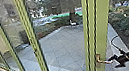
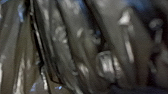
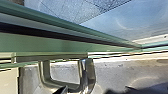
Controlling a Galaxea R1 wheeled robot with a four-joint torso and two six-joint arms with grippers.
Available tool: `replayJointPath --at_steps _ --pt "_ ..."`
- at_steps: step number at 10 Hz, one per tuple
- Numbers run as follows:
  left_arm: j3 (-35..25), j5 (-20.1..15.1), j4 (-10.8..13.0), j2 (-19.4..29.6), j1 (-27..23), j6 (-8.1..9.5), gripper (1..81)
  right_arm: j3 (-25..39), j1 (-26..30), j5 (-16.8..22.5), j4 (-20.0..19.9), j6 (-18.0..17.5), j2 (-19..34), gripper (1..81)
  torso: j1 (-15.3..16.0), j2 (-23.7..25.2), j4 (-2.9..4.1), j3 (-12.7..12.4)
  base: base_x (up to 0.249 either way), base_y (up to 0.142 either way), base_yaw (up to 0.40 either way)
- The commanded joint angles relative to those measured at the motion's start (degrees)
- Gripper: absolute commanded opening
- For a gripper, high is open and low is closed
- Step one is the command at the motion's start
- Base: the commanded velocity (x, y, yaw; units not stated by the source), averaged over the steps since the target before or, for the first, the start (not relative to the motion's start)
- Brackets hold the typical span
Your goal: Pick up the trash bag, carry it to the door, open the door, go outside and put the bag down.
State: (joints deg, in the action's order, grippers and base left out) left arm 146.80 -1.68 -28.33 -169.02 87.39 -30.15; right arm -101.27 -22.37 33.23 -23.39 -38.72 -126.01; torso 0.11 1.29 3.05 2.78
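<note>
Trash bag (image 2: 67,47), dark, creased and shiny, lies right up against the left wrist camera; whether the left gripper has hold of it, I cannot tell. Right gripper (image 1: 112,63) stands open at the metal lever handle (image 1: 106,61) on the green-framed glass door (image 1: 102,19), its 2 tips apart around the lever's end.
</note>
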Motion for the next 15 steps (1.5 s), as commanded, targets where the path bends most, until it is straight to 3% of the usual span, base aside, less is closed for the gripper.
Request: replayJointPath --at_steps 1,4,7,10,13,15 --pt "-0.6 -5.3 -0.6 0.1 -1.7 -0.35 1.0 -3.0 8.0 2.4 -1.0 -0.6 -2.3 81.1 0.0 0.0 0.0 0.0 0.0 0.0 0.0" --pt "-0.6 -5.3 -0.6 0.0 -1.7 -0.35 1.0 -6.4 5.1 3.1 -0.5 -2.4 -5.5 81.1 0.0 0.0 0.0 0.0 0.0 0.0 0.0" --pt "-0.5 -5.3 -0.5 -0.2 -1.7 -0.35 1.0 -7.4 1.9 6.1 -0.3 -4.0 -6.5 81.1 0.0 0.0 0.0 0.0 0.0 0.0 0.0" --pt "-0.6 -5.3 -0.2 -0.7 -1.7 -0.35 1.0 -9.9 -0.6 12.5 3.2 -5.2 -8.7 81.1 0.0 0.0 0.0 0.0 0.0 0.0 0.0" --pt "-0.1 -5.3 -0.2 -0.9 -1.7 -0.35 1.0 -10.2 -2.1 13.4 4.7 -5.3 -10.1 81.1 0.0 0.0 0.0 0.0 0.0 0.0 0.0" --pt "0.9 -5.3 -0.2 -1.4 -1.7 -0.43 1.0 -12.1 -4.6 13.4 5.8 -5.3 -13.7 81.1 0.0 0.0 0.0 0.0 0.0 0.0 0.0"
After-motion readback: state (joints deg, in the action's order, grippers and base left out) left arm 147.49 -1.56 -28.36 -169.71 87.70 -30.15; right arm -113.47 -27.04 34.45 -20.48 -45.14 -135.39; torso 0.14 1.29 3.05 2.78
